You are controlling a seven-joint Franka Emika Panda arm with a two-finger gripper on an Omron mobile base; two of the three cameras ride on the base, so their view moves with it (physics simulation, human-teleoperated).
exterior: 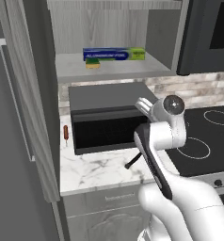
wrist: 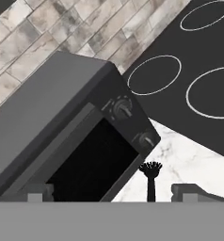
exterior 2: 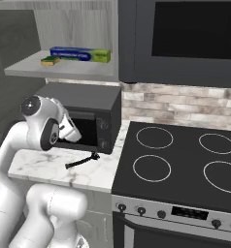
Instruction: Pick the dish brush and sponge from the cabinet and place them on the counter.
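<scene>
The dish brush (exterior: 132, 161) (exterior 2: 82, 162) (wrist: 151, 179), thin and black with a small bristled head, lies on the white marble counter (exterior: 97, 172) (exterior 2: 49, 169) in front of the toaster oven. The yellow sponge (exterior: 92, 64) (exterior 2: 50, 61) with a green top sits on the pale shelf of the open cabinet (exterior: 114, 71) (exterior 2: 64, 70). My gripper (wrist: 111, 194) (exterior 2: 73, 131) hangs above the counter beside the toaster oven's front. It is open, with nothing between its fingers. In the hand view the brush stands between the two fingertips, farther away and below them.
A black toaster oven (exterior: 109, 120) (exterior 2: 90, 109) (wrist: 62, 136) fills the back of the counter. A blue-and-green box (exterior: 115, 54) (exterior 2: 81, 53) lies behind the sponge. A small orange-red stick (exterior: 65, 132) rests left of the oven. The black stovetop (exterior 2: 185, 160) (wrist: 194, 75) lies to the right, and a tall fridge with a wood side panel stands at left.
</scene>
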